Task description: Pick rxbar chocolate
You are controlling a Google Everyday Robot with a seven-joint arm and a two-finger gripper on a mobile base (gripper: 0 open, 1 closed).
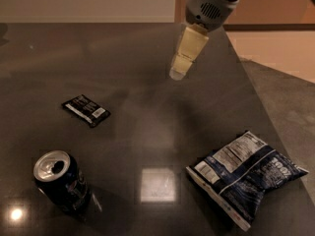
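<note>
The rxbar chocolate [86,110] is a small flat black wrapper with white text and a white barcode patch. It lies flat on the dark table [147,58], left of centre. My gripper [178,73] hangs from the top of the view, above the table, well to the right of the bar and farther back. It holds nothing.
A dark soda can [61,181] stands at the front left, near the bar. A large dark blue crinkled chip bag [246,176] lies at the front right. The table's right edge runs diagonally past the bag, with floor beyond.
</note>
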